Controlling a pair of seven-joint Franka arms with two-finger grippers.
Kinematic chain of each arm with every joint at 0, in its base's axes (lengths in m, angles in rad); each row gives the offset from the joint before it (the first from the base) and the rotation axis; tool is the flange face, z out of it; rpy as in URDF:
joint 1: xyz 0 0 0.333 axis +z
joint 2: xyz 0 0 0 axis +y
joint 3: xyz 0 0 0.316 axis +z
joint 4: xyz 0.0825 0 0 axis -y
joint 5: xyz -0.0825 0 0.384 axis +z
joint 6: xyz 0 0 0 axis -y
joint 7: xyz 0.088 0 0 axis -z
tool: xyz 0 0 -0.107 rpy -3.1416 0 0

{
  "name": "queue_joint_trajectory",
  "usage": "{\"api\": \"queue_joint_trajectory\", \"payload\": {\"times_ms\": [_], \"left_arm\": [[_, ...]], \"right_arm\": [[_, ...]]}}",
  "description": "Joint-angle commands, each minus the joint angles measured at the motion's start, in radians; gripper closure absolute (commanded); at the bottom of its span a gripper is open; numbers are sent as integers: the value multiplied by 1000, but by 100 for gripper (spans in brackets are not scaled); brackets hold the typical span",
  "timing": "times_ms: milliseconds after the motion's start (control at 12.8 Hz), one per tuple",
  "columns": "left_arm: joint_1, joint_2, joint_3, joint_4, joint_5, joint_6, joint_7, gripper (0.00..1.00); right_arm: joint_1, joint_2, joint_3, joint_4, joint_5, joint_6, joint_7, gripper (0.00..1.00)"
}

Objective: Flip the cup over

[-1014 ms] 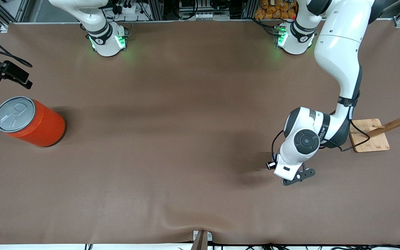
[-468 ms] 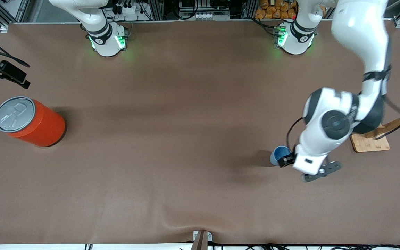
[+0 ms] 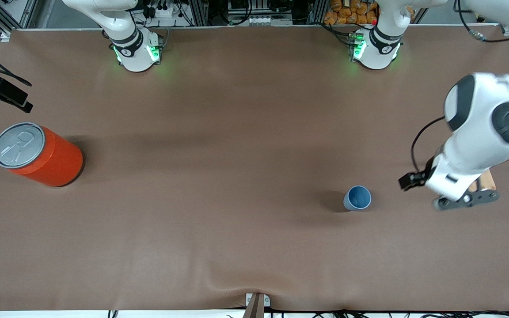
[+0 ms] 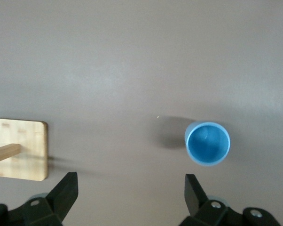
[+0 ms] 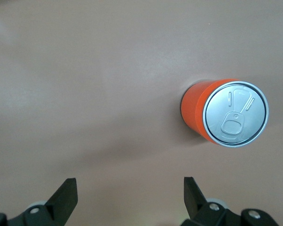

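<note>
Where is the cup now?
The light blue cup stands upright, mouth up, on the table toward the left arm's end, free of the open left gripper beside it.

An orange can (image 3: 38,154) stands upright on the brown table (image 3: 219,132); a wooden stand's base (image 4: 19,148) rests flat.

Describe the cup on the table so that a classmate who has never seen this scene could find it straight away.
Start at the brown table and go toward the left arm's end, where a wooden rack stands. The cup stands upright, mouth up, alone beside that rack, with the left gripper open in the air close by. It is small, light blue and tapered, unlike the big orange can at the right arm's end.
</note>
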Motion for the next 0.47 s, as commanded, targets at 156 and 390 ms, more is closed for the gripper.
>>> {"api": "queue_joint_trajectory", "payload": {"times_ms": [156, 390], "left_arm": [[40, -163, -10, -32, -40, -157, 149, 0], [34, -191, -44, 15, -37, -320, 189, 0]], "right_arm": [[-21, 9, 19, 18, -8, -14, -178, 0], [-20, 9, 19, 18, -8, -14, -177, 0]]}}
